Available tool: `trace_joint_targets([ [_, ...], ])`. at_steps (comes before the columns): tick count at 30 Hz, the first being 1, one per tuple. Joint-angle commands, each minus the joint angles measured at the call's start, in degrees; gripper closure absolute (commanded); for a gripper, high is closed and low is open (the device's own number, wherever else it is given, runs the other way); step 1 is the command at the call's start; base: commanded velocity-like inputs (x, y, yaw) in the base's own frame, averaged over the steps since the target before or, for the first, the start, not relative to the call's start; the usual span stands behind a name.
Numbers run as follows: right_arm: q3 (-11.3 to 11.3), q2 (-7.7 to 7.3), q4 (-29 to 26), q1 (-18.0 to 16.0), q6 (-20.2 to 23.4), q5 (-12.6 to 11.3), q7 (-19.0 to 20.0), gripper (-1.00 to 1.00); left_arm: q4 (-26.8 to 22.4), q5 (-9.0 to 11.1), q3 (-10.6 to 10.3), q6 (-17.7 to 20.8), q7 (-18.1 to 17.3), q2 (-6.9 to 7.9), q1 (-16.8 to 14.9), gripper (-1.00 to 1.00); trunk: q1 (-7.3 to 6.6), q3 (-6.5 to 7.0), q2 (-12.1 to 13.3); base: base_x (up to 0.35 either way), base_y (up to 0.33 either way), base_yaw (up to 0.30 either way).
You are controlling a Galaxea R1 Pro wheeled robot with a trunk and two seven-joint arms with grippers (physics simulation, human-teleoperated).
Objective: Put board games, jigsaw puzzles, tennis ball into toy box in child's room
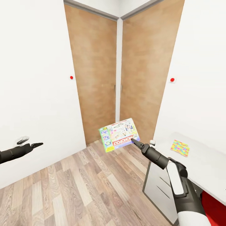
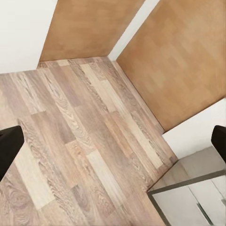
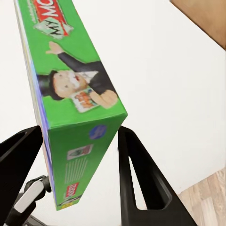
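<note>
My right gripper (image 1: 135, 142) is shut on the lower right corner of the white "Monopoly" board game (image 1: 119, 135), which hangs tilted in the air above the floor. In the right wrist view the box's green side (image 3: 75, 94) sits between the two black fingers (image 3: 139, 169). A multicoloured jigsaw puzzle (image 1: 180, 147) lies flat on the table (image 1: 204, 166) at the right. My left gripper (image 1: 36, 145) is held out at the left, near the white wall. Its fingers (image 2: 7, 146) are spread wide over the wooden floor with nothing between them.
Brown wardrobe doors (image 1: 94, 72) fill the corner straight ahead, between white walls. The table's drawer front (image 1: 160, 185) stands just left of my right arm, and its corner (image 2: 188, 197) is in the left wrist view. Something red (image 1: 213, 204) lies under the table. Wooden floor (image 1: 78, 188) spreads ahead.
</note>
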Motion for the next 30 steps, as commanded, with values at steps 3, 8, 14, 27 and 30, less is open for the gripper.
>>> trace_joint_targets([
  [3, 0.0, 0.06, -0.3, 0.6, -0.8, 0.0, 0.6, 1.0, 0.0, 0.2, 0.1, 0.4, -0.1, 0.0, -0.1, -1.0, 0.04, -0.15, -0.1, 0.0, 0.0, -0.087],
  [8, 0.0, 0.04, -0.5, 1.1, -1.4, 0.0, 0.8, 1.0, 0.0, 0.2, 0.1, 0.3, -2.0, 0.0, -0.1, -1.0, 0.04, -0.15, -0.1, 0.0, 0.0, -0.041],
  [14, 0.0, 0.06, -0.4, 1.3, -2.8, 0.0, 0.9, 1.0, 0.0, 0.0, 0.0, 0.2, -6.1, 0.06, -0.1, -1.0, 0.04, -0.15, -0.1, 0.037, 0.018, -0.005],
  [27, 0.0, 0.14, -0.4, 1.9, -4.7, -0.1, 0.9, 1.0, 0.1, 0.0, -0.1, 0.3, -6.4, 0.01, -0.1, -1.0, 0.04, -0.15, -0.1, 0.161, 0.058, 0.0],
  [30, 0.0, 0.14, -0.4, 1.9, -4.7, -0.1, 0.9, 1.0, 0.1, 0.0, -0.1, 0.1, -6.5, 0.06, -0.1, -1.0, 0.04, -0.08, -0.1, 0.288, 0.092, -0.097],
])
